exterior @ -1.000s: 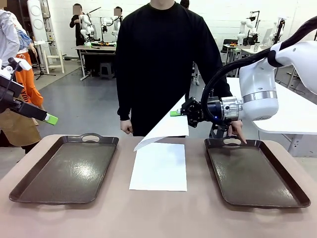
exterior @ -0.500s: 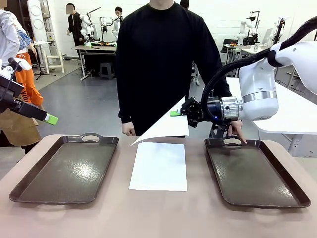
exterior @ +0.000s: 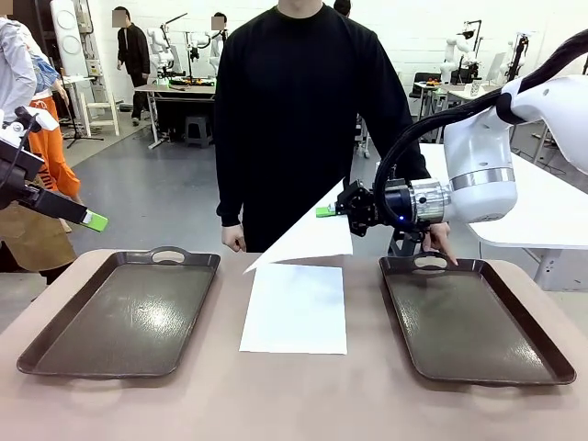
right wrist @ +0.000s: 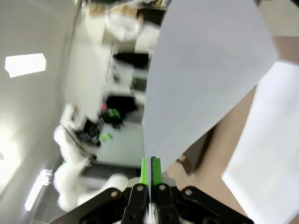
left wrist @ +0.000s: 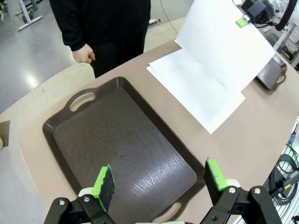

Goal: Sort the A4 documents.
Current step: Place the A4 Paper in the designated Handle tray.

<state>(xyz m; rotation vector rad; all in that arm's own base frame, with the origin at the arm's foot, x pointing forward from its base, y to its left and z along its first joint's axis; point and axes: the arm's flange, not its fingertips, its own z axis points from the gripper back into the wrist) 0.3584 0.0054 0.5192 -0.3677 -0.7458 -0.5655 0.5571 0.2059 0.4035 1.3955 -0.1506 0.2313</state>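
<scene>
The worktop (exterior: 294, 395) carries two dark brown trays with their long axes running near to far: the left tray (exterior: 119, 312) and the right tray (exterior: 473, 322). Between them a flat A4 sheet (exterior: 296, 308) lies the same way; whether more sheets lie under it cannot be told.

Above its far edge hangs the lifted A4 sheet (exterior: 308, 241). It is pinched at its upper right edge by the right tool (exterior: 323, 210), whose green pads are pressed fully together on the paper. From that grip the sheet slopes left and down. Its lowest corner sits just beside the far left corner of the flat sheet; whether it touches cannot be told.

The held paper therefore lies left of the tool, while the right tray lies right of it and nearer, close below the arm. The left tray is well apart, past the flat sheet. A drop into the right tray looks the shorter carry, needing the sheet swung over to match the tray's long axis.

The left tool (left wrist: 159, 179) hovers above the near end of the left tray, jaws wide apart and holding nothing. A person's hand (exterior: 441, 241) rests at the right tray's far handle.
</scene>
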